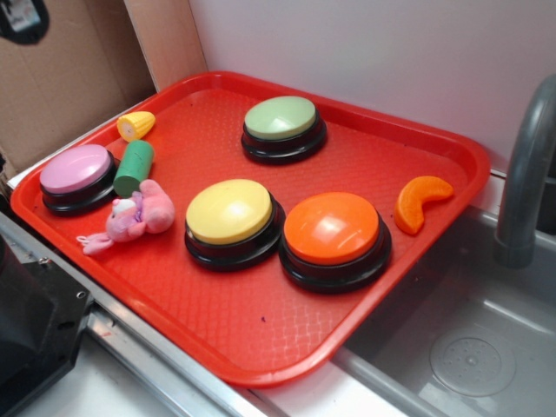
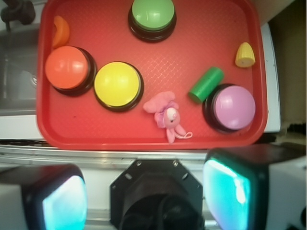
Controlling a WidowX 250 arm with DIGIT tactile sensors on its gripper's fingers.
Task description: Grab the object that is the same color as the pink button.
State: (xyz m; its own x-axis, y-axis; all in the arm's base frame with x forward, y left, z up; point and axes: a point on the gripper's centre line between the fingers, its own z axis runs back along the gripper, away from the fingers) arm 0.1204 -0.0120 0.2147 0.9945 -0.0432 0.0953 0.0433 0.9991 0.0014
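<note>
We read the hand (image 2: pixel 146 191) as open wide and empty, pads at the bottom of the wrist view, well short of the pink plush toy (image 2: pixel 164 113), which lies on the red tray (image 2: pixel 96 134) between the yellow button (image 2: pixel 118 85) and the pink button (image 2: pixel 234 106). Best to descend over its body, clear of the green cylinder (image 2: pixel 206 84). The exterior view shows no hand, only the toy (image 1: pixel 139 215) near the tray's edge.

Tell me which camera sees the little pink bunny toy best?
The wrist view: the pink bunny toy sits centred, face up, unobstructed. The exterior view shows it side-on, between the pink button and yellow button.
</note>
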